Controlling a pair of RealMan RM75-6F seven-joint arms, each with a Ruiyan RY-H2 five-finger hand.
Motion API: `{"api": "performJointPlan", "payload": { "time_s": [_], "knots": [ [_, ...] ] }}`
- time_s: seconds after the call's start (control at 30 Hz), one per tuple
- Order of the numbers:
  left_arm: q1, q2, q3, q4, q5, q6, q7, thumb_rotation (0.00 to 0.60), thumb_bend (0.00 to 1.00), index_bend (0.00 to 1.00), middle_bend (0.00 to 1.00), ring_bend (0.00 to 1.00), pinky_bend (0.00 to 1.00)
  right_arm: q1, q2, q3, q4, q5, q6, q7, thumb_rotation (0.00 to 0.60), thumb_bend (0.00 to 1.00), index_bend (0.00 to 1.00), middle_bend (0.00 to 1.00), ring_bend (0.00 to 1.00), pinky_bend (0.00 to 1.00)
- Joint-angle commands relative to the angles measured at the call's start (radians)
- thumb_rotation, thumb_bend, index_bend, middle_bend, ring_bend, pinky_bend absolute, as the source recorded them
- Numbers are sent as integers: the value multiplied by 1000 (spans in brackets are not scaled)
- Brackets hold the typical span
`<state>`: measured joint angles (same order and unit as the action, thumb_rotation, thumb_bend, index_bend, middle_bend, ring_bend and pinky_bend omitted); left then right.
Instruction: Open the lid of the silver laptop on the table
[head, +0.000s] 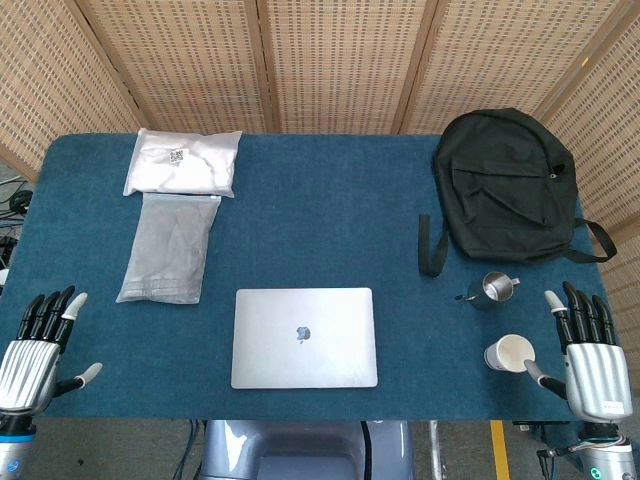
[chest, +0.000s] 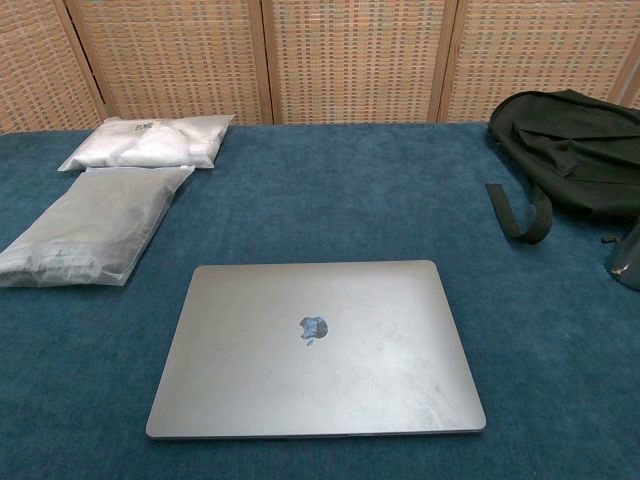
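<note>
We are at the very start: the flat silver laptop with the logo on its lid (head: 305, 337) lies fully closed at the near middle of the blue-carpeted tabletop (head: 330, 220), its front edge close to the tabletop's near edge. Our left robot hand (head: 35, 350) rests at the near left corner, fingers spread and holding nothing; our right robot hand (head: 590, 360) sits at the near right corner, likewise open and empty, with its thumb just beside a white paper cup (head: 508, 353).

As we judge it, the next move calls for one robot hand to reach the lid's front lip and lift it, perhaps while the other steadies the base. The lip is thin and near the tabletop edge, so fingertip purchase looks tight.

Room is generous. To the left, a grey plastic-wrapped packet (head: 172, 247) and a white one (head: 184, 162) lie well apart from the laptop. To the right, a small steel pitcher (head: 494, 289) and a black fabric backpack (head: 507, 185) are also clear. Behind the laptop the carpet is bare, so the lid can swing back freely.
</note>
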<state>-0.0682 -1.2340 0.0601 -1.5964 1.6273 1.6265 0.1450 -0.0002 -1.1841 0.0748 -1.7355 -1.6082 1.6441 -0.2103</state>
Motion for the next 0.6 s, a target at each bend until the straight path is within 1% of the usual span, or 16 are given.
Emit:
{"api": "performJointPlan", "payload": {
  "time_s": [0.03, 0.2, 0.3, 0.33, 0.47, 0.6],
  "knots": [
    [1, -1, 0, 2, 5, -2, -1, 600, 0, 0, 0, 0, 0, 0, 0, -1, 1, 0, -2, 3, 600, 0, 64, 0, 0, 0],
    [-5, -2, 0, 6, 17, -16, -5, 600, 0, 0, 0, 0, 0, 1, 2, 0, 0, 2, -4, 11, 600, 0, 64, 0, 0, 0],
    [-38, -5, 2, 19, 69, -41, -16, 600, 0, 0, 0, 0, 0, 1, 3, 0, -1, 2, -5, 17, 600, 0, 64, 0, 0, 0],
    [-55, -5, 6, 24, 95, -58, -16, 600, 0, 0, 0, 0, 0, 2, 3, 0, -2, 2, -6, 19, 600, 0, 64, 0, 0, 0],
    [-169, -14, 21, 41, 255, -148, -25, 600, 0, 0, 0, 0, 0, 5, 4, 0, -5, 1, -11, 20, 600, 0, 64, 0, 0, 0],
    [-276, -61, 16, 70, 397, -204, -32, 600, 0, 0, 0, 0, 0, 3, 5, -1, -7, -2, -8, 20, 600, 0, 64, 0, 0, 0]
  ]
}}
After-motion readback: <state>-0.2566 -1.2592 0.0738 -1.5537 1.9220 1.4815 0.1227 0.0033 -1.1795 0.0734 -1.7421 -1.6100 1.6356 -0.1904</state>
